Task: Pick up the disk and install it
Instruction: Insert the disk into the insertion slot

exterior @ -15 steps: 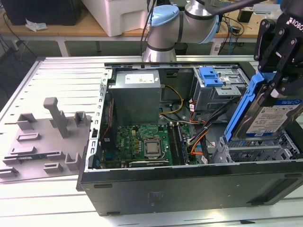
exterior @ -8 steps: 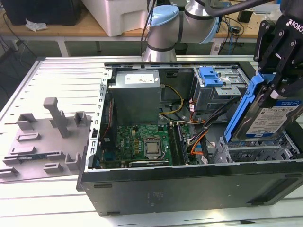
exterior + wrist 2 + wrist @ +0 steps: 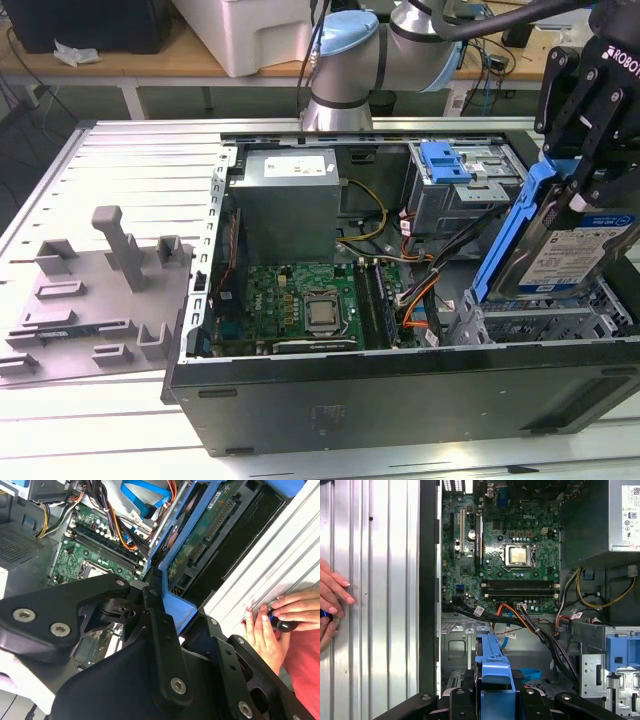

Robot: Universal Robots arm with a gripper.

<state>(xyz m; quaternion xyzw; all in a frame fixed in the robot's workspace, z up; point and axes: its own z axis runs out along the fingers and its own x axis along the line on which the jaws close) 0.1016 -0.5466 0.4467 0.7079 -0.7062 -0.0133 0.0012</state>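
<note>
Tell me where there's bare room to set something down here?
Bare ribbed table at the exterior view's left, beyond the grey fixture; a strip in front of the case. Crowded: cables inside it, and where the claw grips the disk.

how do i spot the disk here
Find the open computer case and go to its end at the exterior view's right. The disk is there, tilted, in the gripper; unlike the grey power-supply box, it is flat and blue-framed.
</note>
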